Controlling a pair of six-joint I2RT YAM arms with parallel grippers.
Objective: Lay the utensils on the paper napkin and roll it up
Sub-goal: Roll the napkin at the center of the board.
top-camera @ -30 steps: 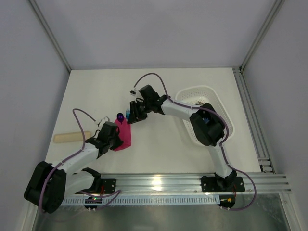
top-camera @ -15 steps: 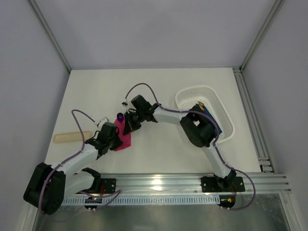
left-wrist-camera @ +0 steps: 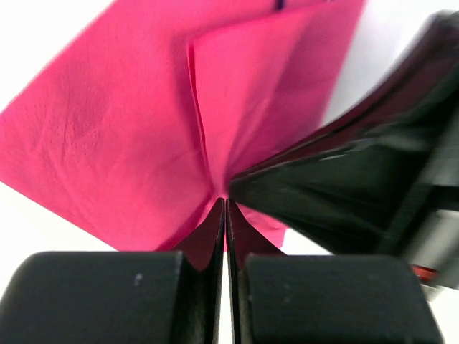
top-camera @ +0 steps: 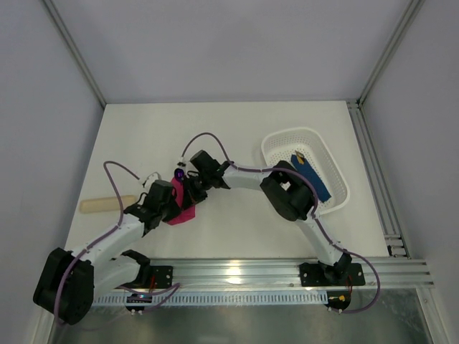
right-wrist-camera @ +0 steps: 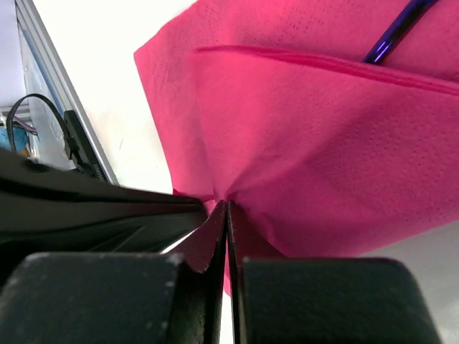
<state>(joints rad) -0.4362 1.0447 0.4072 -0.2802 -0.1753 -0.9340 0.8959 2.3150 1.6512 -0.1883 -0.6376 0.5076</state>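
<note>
1. Left pincer (left-wrist-camera: 225, 209): my jaws are fully closed, with a pinch of the paper napkin (left-wrist-camera: 107, 143) clamped between the tips. The paper puckers into creases at the grip point.

2. Right pincer (right-wrist-camera: 227, 209): my jaws are also fully closed, nipping the same pink sheet. The two pincers meet tip to tip at one spot on the napkin's edge, each approaching from its own side.

3. Napkin: a folded flap lies over the lower layer. The sheet fans out from the shared grip point. It lies on the table (top-camera: 237, 129) left of centre, directly between my two wrists.

4. Utensil (right-wrist-camera: 396, 30): one glossy dark purple handle runs out from under the fold at the far side of the sheet. In the top view a rounded purple head shows just beyond the napkin's far edge. I cannot tell how many pieces are inside.

5. Surroundings: a beige stick (top-camera: 107, 204) lies well to the left. A white basket (top-camera: 287, 136) stands to the right, holding a blue strip (top-camera: 312, 178).
</note>
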